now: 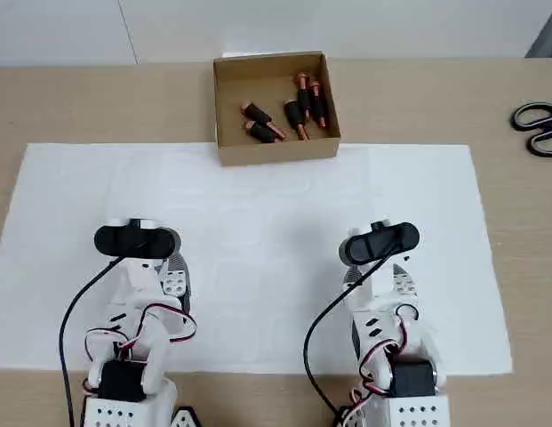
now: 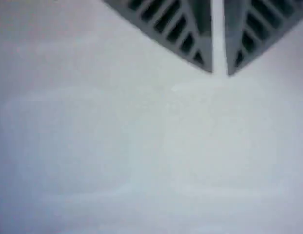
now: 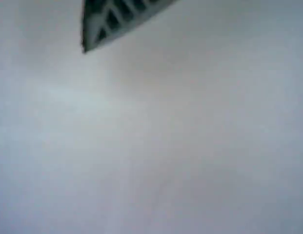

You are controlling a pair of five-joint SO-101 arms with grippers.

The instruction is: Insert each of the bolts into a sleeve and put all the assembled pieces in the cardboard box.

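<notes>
The brown open-topped cardboard box (image 1: 276, 149) sits at the far edge of the white paper sheet (image 1: 258, 231) that covers the middle of the light wooden table (image 1: 80, 98). Inside it lie the copper bolts in black sleeves (image 1: 293, 114), about five assembled pieces in two loose clusters, one toward each side of the box floor. No loose bolt or sleeve shows on the sheet, so the task looks finished or very nearly so, which would explain why nothing is being carried.

Both arms sit folded low near their bases at the near edge of the sheet, well apart from the box: one arm (image 1: 133, 294) on the side away from the black-handled scissors (image 1: 538, 127), the other arm (image 1: 387, 302) on the scissors' side. This reads as a rest pose.

The left gripper (image 2: 219, 72) hangs just above bare paper, its jaws drawn to a thin slit and holding nothing. The right gripper (image 3: 92, 41) hangs over bare paper too; I cannot tell whether it is wide or narrow.
</notes>
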